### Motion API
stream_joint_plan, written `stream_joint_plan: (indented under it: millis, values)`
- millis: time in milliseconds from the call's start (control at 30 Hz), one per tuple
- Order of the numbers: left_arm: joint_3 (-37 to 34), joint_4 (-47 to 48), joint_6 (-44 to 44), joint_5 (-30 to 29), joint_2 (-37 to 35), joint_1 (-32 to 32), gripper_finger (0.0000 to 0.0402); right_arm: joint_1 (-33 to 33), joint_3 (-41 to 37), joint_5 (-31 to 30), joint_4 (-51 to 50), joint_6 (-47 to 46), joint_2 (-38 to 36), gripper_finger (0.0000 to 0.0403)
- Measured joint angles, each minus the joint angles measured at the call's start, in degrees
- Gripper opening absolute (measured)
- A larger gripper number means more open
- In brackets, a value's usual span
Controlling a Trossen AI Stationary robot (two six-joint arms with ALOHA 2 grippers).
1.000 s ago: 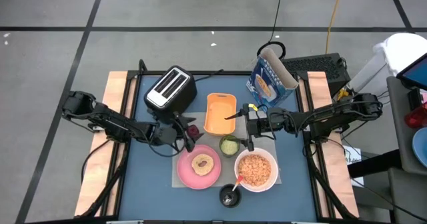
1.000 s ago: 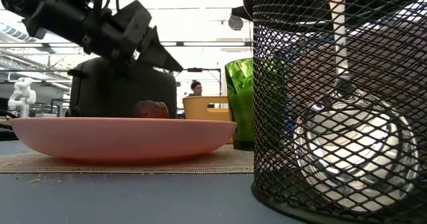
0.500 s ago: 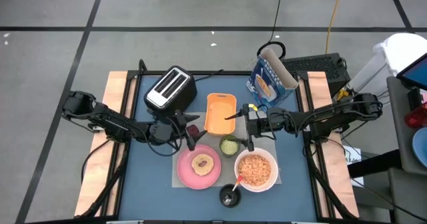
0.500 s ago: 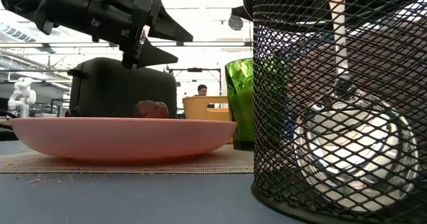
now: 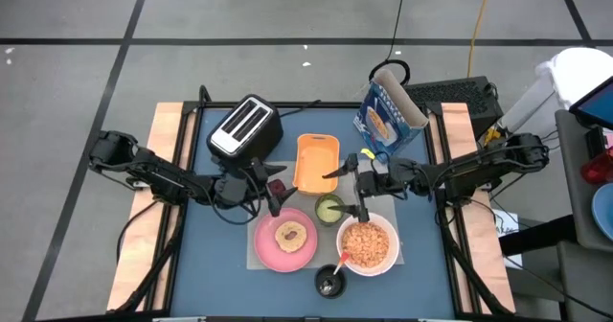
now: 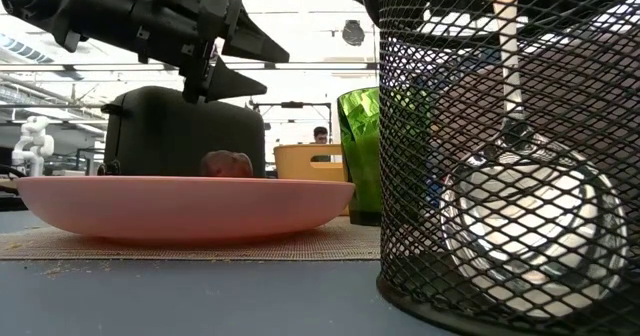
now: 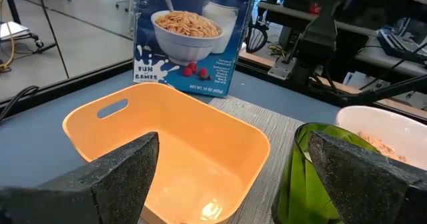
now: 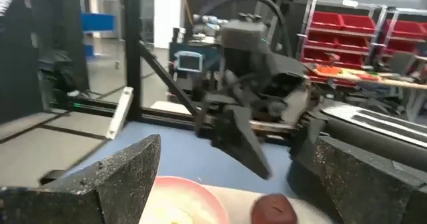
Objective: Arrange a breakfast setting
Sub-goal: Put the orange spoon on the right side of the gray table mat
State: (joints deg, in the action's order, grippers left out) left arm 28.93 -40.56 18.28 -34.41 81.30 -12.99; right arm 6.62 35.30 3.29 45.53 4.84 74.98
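2 arms meet at mid-frame with jaws spread wide and nothing held: the left gripper (image 5: 271,195) hovers by the dark-red fruit (image 5: 278,187), just above the pink plate (image 5: 284,248) bearing a bagel half, while the right gripper (image 5: 361,186) hangs over the green cup (image 5: 329,208). Orange tray (image 5: 315,162), white bowl (image 5: 367,246) and cereal box (image 5: 386,114) crowd the center, likely grouped for serving. Bare blue table (image 5: 220,264) remains at lower left, open for maneuvering.
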Motion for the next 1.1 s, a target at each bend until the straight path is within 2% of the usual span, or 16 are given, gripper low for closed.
stream_joint_plan:
  millis: [233,367,567,1100]
  values:
    - [0.00,0.02,0.20,0.02,0.00,0.00,0.0388,4.53,6.78,0.02,-3.52,0.41,0.00,0.0380]
    - [0.00,0.04,0.20,0.02,0.00,-0.01,0.0388,7.40,12.62,0.08,-13.29,-1.54,0.00,0.0380]
    - [0.00,0.09,0.17,0.02,0.00,-0.01,0.0388,12.23,18.89,0.05,-27.89,-11.23,0.00,0.0380]
    - [0.00,0.13,0.17,0.02,0.00,0.00,0.0388,20.79,19.24,-0.13,-42.32,-31.24,0.02,0.0380]
